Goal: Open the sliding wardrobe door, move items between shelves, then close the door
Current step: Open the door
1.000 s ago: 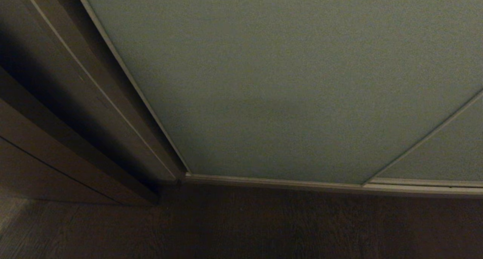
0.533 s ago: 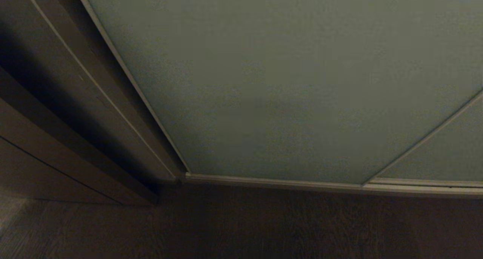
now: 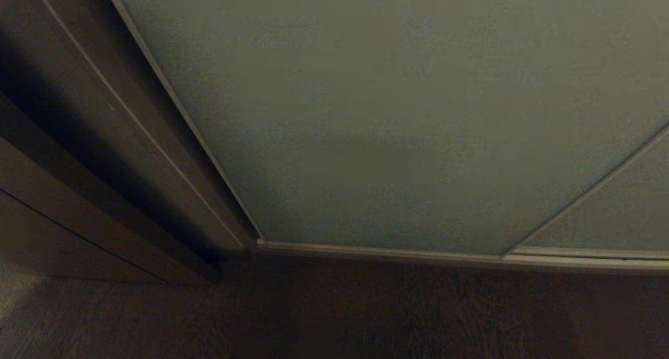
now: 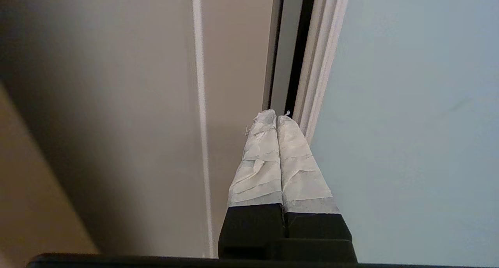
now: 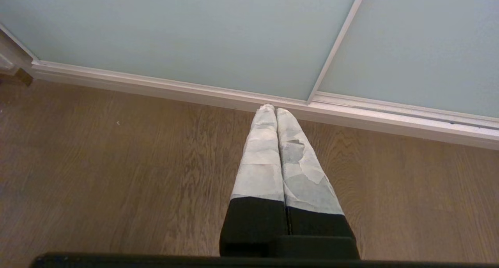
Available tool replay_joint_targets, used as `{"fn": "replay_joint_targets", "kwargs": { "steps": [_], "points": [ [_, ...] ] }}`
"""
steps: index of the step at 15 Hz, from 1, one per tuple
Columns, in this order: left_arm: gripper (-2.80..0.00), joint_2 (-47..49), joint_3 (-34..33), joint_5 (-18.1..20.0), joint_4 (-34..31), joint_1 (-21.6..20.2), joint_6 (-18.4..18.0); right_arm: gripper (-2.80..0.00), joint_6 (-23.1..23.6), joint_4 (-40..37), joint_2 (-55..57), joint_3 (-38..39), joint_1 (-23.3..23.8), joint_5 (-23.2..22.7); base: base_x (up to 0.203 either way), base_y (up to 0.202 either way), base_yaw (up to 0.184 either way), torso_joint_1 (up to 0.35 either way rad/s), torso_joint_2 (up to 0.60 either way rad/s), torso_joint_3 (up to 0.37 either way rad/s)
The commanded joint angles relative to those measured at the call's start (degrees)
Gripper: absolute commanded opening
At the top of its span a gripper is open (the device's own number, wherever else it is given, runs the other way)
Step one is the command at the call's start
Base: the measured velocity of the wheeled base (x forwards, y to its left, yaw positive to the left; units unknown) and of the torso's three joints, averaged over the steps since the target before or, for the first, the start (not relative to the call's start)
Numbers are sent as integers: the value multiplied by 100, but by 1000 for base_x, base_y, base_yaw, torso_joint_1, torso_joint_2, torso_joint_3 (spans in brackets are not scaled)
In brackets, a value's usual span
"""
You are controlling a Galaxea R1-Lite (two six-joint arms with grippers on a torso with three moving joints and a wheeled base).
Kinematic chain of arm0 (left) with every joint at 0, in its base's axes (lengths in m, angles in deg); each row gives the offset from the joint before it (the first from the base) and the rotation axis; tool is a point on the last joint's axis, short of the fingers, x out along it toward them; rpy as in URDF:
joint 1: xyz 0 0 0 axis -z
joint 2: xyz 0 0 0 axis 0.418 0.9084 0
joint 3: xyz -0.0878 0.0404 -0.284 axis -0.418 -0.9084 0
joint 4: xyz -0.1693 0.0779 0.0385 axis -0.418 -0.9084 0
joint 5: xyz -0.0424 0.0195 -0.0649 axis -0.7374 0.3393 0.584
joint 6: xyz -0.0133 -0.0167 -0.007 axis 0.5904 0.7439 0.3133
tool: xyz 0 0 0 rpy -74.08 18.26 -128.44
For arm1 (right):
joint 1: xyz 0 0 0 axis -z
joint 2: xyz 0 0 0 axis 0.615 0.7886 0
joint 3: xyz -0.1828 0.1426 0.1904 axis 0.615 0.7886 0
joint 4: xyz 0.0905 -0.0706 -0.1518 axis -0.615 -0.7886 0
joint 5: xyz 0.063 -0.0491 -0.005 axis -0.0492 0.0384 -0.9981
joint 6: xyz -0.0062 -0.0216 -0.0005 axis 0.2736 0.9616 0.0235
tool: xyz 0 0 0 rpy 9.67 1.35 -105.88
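Sliding wardrobe door (image 3: 397, 113) closed, no writing visible

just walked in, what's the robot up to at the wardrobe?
The sliding wardrobe door is closed, so no shelves or toys show. The left gripper, fingers shut and empty, points at the door's frame edge beside the brown panelling. The right gripper, also shut, hangs over the wooden floor near the bottom track.

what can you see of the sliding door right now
The sliding door is a flat, matte, pale grey-green panel with a slim light frame. It stands upright and looks shut, its bottom rail along the wood floor. A second panel adjoins it. The left gripper, shut, points at the dark gap by its frame; contact is unclear.
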State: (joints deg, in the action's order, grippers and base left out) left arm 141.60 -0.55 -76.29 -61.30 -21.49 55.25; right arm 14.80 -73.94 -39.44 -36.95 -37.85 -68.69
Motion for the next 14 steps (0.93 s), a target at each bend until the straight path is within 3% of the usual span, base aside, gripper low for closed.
{"fn": "replay_joint_targets", "kwargs": {
  "steps": [1,14],
  "points": [
    [-280,324,302,-7,20,-5,11,-280,3,2,-4,-1,-1,-7,0,0,0,0,0,0],
    [-280,1191,1101,23,46,3,-6,-280,3,3,-4,0,-1,-8,0,0,0,0,0,0]
  ]
}}
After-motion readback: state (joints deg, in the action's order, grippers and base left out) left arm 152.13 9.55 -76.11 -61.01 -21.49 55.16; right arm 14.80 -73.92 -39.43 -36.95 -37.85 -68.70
